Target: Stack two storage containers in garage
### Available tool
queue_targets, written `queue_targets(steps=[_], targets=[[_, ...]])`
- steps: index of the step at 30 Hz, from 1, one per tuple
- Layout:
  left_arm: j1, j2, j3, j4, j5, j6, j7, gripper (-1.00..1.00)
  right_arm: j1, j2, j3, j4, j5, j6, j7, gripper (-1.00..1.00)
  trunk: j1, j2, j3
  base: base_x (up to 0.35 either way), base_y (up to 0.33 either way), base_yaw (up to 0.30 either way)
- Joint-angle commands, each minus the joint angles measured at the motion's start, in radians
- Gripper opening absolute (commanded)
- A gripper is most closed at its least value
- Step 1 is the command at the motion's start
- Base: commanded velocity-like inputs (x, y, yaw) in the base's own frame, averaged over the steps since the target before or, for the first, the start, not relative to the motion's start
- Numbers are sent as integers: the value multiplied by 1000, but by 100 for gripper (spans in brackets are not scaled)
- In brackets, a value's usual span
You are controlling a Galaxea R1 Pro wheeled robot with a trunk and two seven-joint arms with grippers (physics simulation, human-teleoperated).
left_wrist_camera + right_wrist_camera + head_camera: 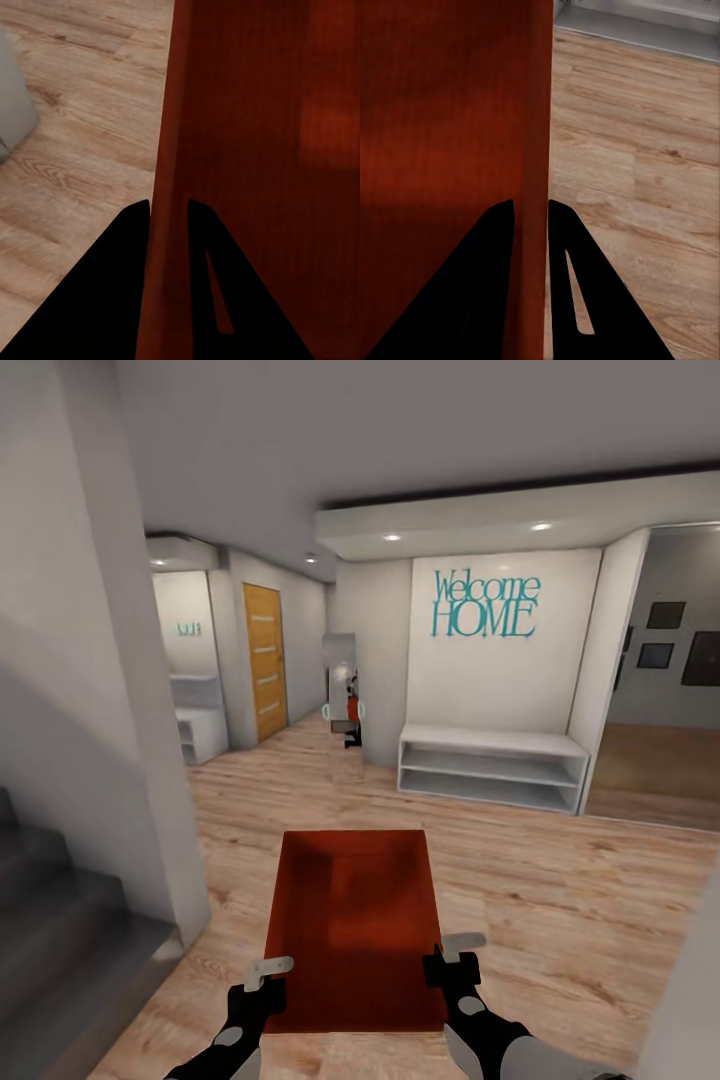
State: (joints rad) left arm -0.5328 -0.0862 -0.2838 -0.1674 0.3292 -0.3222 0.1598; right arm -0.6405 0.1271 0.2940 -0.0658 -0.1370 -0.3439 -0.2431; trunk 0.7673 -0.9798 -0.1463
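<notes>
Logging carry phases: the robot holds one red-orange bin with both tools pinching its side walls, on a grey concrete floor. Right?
Not quite: the floor is light wood plank, as the head view shows. The rest holds: left tool and right tool each pinch a side wall of the bin.

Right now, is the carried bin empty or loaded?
Empty: the storage container shows only bare red floor and walls inside, held level by both grippers.

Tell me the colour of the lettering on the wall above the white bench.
Teal; the "Welcome HOME" lettering shows best in the head view.
</notes>
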Motion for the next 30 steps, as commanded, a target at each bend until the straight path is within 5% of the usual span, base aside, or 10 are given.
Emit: queue_targets(steps=[1, 30], targets=[[-1, 3, 11, -4, -16, -12, 10, -100, -1, 0, -42, 3, -9, 2, 28, -100, 1, -1, -1, 322, 0, 0], [-1, 3, 11, -7, -16, -14, 10, -100, -1, 0, -42, 3, -9, 1, 28, -100, 1, -1, -1, 322, 0, 0]])
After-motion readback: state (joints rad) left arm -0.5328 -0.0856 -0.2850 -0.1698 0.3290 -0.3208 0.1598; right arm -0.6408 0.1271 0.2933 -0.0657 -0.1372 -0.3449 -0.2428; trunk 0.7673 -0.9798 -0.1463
